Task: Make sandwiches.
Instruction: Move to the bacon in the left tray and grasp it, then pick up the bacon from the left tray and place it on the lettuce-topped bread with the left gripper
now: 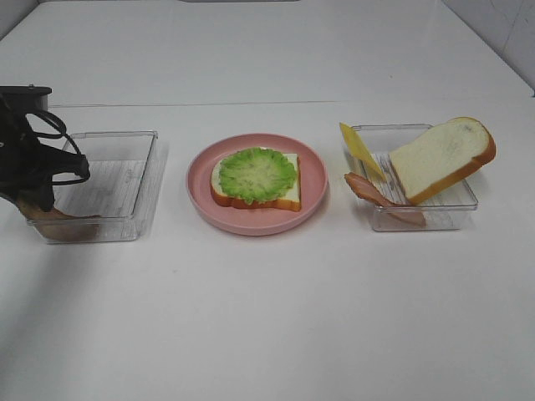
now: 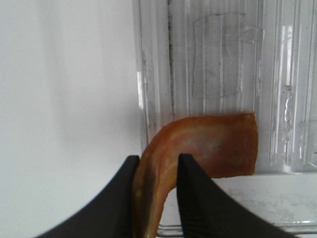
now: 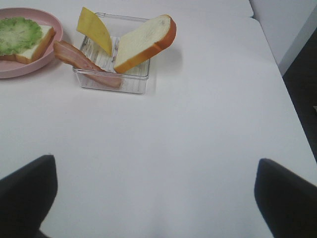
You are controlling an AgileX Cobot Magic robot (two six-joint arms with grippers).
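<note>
White table (image 1: 267, 334), one seam across its far part. Your left gripper (image 2: 157, 159) pinches a bacon strip (image 2: 213, 144) at the near end of the left tray (image 1: 125, 136). Your right gripper (image 3: 156, 186) hangs spread wide over bare tabletop. The sandwich so far, a bread slice (image 1: 251, 201) under lettuce (image 1: 257, 174), lies on the pink plate (image 1: 251, 227) at mid-table. Cheese (image 1: 359, 149), a second strip (image 1: 376, 196) and a second slice (image 1: 439, 159) lean in the right tray (image 1: 456, 219).
</note>
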